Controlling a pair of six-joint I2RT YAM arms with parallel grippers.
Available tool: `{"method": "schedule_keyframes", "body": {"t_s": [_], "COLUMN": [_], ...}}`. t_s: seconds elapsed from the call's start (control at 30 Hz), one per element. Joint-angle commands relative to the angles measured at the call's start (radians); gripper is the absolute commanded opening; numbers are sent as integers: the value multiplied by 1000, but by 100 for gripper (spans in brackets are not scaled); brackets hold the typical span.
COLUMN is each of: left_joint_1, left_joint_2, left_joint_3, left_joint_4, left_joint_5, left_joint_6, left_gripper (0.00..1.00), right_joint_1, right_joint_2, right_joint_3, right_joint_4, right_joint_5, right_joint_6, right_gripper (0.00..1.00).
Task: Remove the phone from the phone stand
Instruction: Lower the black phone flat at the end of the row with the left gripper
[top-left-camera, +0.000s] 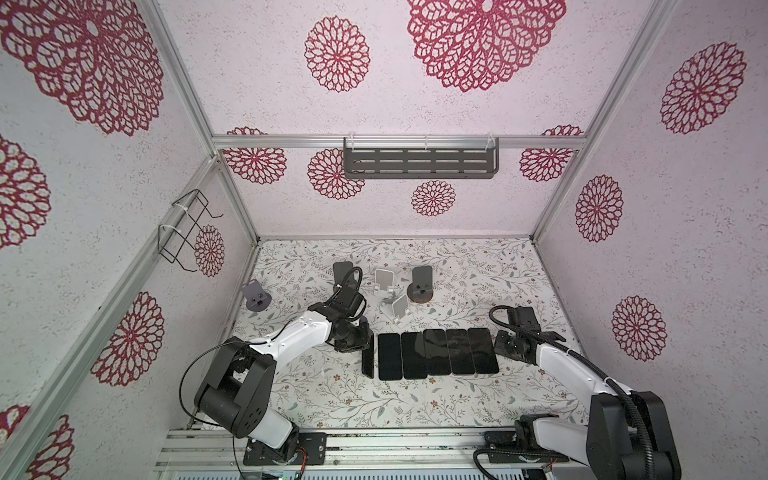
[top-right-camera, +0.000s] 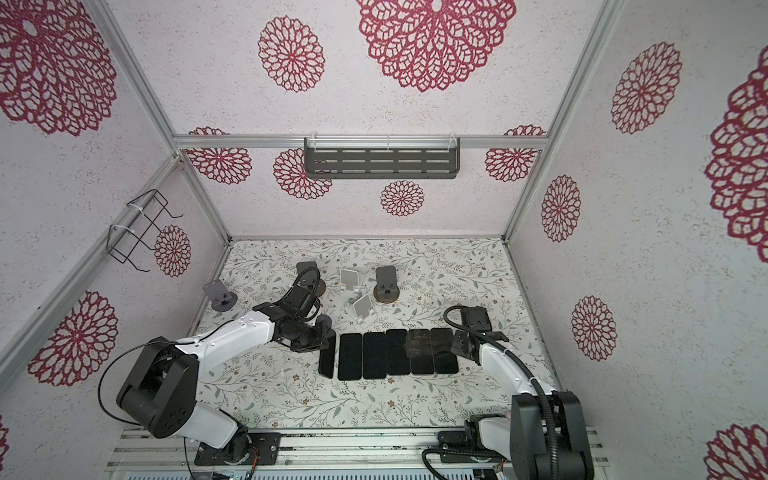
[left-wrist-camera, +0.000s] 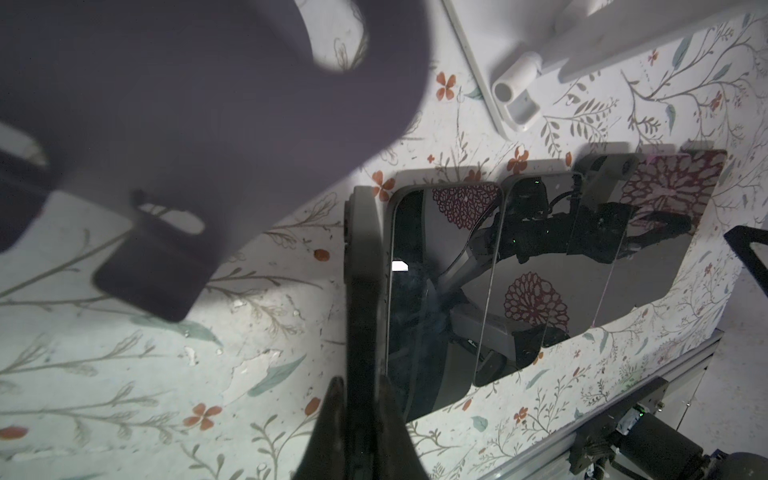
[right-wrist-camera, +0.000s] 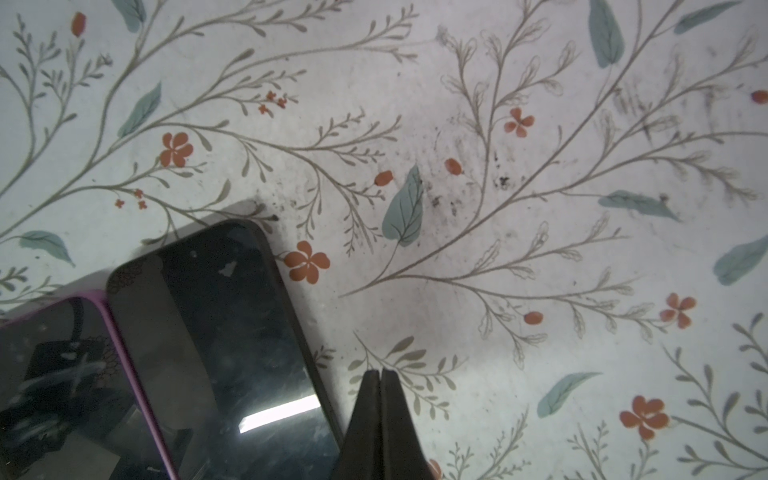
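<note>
The phone (top-left-camera: 368, 360) (top-right-camera: 327, 359) stands on its long edge at the left end of a row of five phones (top-left-camera: 437, 352) lying flat, screen up, mid-table. It is pinched between the fingers (left-wrist-camera: 332, 411) of the left gripper (top-left-camera: 362, 338) (left-wrist-camera: 359, 415), which clamps narrowly on its screen and back. The phone is just beside the leftmost flat one; I can't tell whether its lower edge touches the table (top-left-camera: 332, 399).

Just behind that gripper, on its far side, sits a purple-grey phone stand (top-right-camera: 324, 321) (left-wrist-camera: 187, 124) with nothing on it.

Farther back stand two white stands (top-left-camera: 384, 282), two dark stands (top-left-camera: 422, 282), and a grey stand (top-left-camera: 257, 296) far left.

The right gripper (top-left-camera: 500, 343) (right-wrist-camera: 380, 382) is pressed closed and empty, just right of the row's last phone (right-wrist-camera: 216, 332).
</note>
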Motion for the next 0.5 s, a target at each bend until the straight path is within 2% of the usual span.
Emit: {"method": "schedule_keyframes", "body": {"t_s": [0.0, 0.47], "left_joint_1": [-10, -17], "left_joint_2": [22, 59], "left_joint_3": [28, 13], "left_joint_4": [51, 61], "left_joint_5": [-10, 22], "left_joint_6": [-21, -32], "left_gripper": [0, 0], "right_joint_1": [-7, -12], "right_joint_2": [-19, -33], "right_joint_3": [23, 27], "right_joint_4": [-13, -12], "right_joint_5": [9, 14], "right_joint_6": [-21, -29], "right_gripper": [0, 0]}}
